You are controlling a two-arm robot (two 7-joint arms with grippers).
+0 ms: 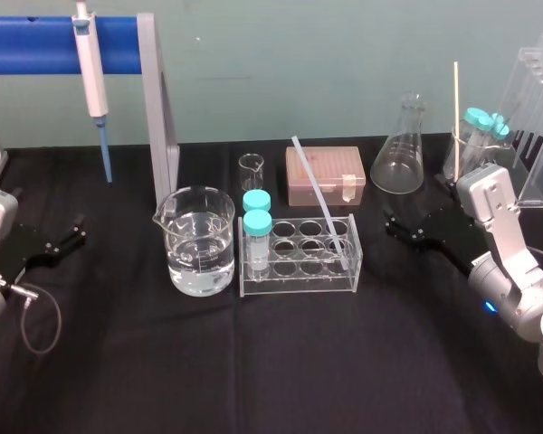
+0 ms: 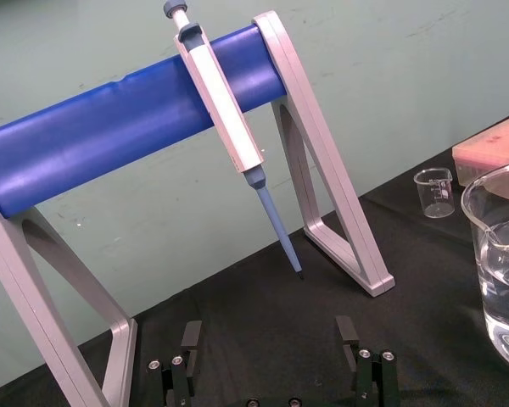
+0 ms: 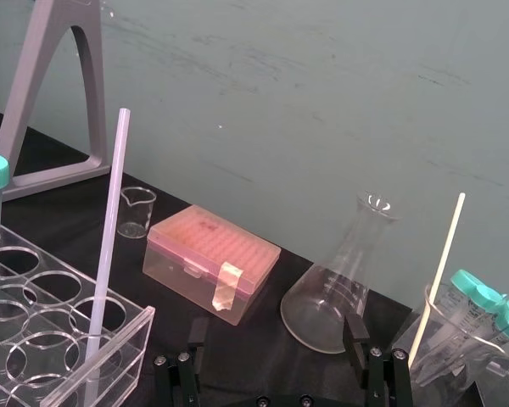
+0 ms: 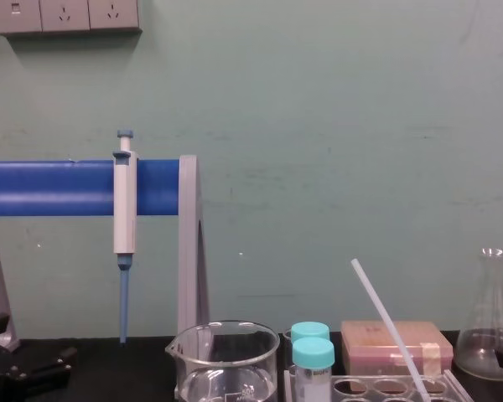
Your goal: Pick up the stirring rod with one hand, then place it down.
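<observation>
Stirring rod and right gripper: the stirring rod [image 1: 319, 201] stands in the test tube rack [image 1: 299, 280], in a well at its right end. The right gripper [image 1: 394, 228] rests on the black table [image 1: 281, 362] near the rack's right side, apart from the rod and touching nothing, with its fingers pointing towards the rack.
Right gripper fingers: spread apart, with nothing between them.
Stirring rod and left gripper: the left gripper [image 1: 77, 231] lies at the table's far left, well apart from the rod, with the large beaker [image 1: 197, 217] between them.
Left gripper fingers: also spread apart and empty.
Rod's look: long, pencil-thin, straight and translucent white. It leans so that its top end tilts back and to the left, over the pink tip box [image 1: 324, 176].
Pipette stand [image 1: 156, 108]: one, with grey legs and a blue bar, at the back left.
Pipette [image 1: 90, 68]: one, hanging upright on the blue bar, white body and blue tip.
Large beaker: one, partly full of clear liquid, just left of the rack.
Conical flask [image 1: 403, 154]: one, at the back right.
Test tube rack: one, clear, with two rows of wells.
Pink tip box: one, lid shut, behind the rack.
Capped tubes [image 1: 257, 240]: two with teal caps at the rack's left end.
Beige stick [image 1: 455, 117]: one, upright beside the flask.
Small beaker [image 1: 252, 170]: one, just left of the tip box.
</observation>
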